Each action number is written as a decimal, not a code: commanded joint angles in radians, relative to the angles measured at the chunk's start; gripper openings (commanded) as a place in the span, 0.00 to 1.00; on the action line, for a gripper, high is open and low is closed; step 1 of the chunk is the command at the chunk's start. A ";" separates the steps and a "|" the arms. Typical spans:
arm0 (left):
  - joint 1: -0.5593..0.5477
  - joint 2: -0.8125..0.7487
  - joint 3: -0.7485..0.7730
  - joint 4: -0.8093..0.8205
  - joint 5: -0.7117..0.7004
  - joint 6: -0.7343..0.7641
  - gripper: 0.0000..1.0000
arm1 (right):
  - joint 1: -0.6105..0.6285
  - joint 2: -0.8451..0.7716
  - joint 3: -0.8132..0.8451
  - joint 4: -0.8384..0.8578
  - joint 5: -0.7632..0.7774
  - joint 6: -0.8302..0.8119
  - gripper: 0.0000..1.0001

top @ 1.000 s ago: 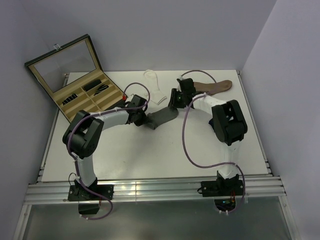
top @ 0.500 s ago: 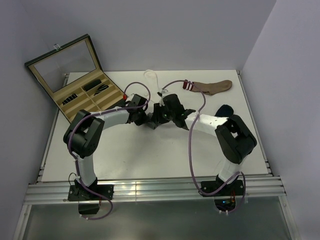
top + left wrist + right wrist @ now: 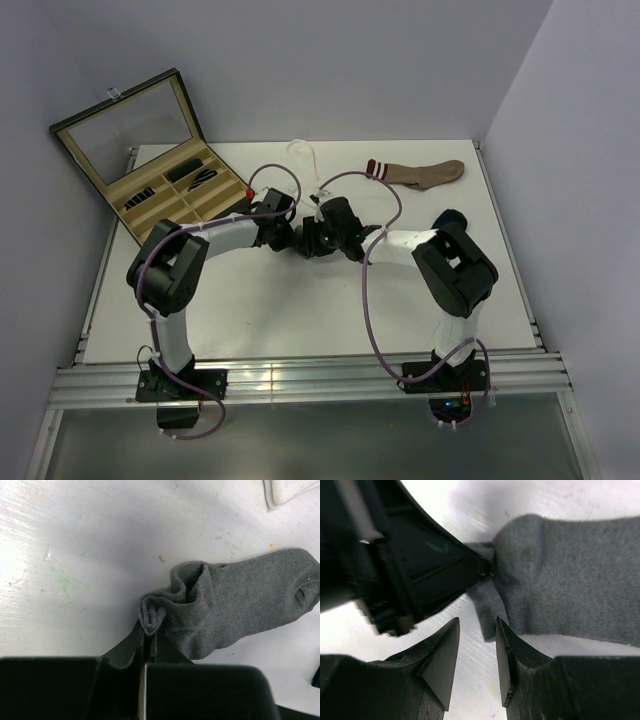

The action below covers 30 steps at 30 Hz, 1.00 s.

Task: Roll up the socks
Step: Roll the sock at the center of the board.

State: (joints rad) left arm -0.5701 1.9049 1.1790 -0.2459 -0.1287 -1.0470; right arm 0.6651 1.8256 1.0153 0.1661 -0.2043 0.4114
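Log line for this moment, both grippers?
left gripper: shut on grey sock edge | right gripper: open, empty, beside it | roll: not formed

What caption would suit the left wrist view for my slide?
Left claw shut on the bunched end of a dark grey sock lying on the white table.

Open black case point(image 3: 125, 128), tan compartments, rear-left corner of white table point(image 3: 300, 310)

Grey sock point(image 3: 240, 600) knitted cloth (matt); table point(image 3: 75, 540) scuffed.
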 commanded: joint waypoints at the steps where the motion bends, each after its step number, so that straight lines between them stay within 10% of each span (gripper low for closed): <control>1: 0.004 -0.006 -0.002 -0.046 -0.015 0.028 0.00 | 0.007 0.020 -0.017 0.053 -0.001 0.003 0.43; 9: 0.006 -0.006 -0.009 -0.046 -0.015 0.018 0.00 | 0.008 0.037 -0.038 0.061 -0.006 0.004 0.36; 16: 0.004 -0.009 -0.022 -0.035 -0.011 -0.015 0.00 | 0.007 0.029 -0.078 0.075 -0.021 0.091 0.00; 30: 0.006 -0.023 -0.035 -0.004 -0.005 -0.030 0.00 | -0.101 0.026 -0.178 0.194 -0.173 0.216 0.11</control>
State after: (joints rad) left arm -0.5697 1.8843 1.1404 -0.2188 -0.1162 -1.0901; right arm 0.5713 1.8668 0.8497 0.3740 -0.3691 0.6601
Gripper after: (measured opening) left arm 0.059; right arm 0.091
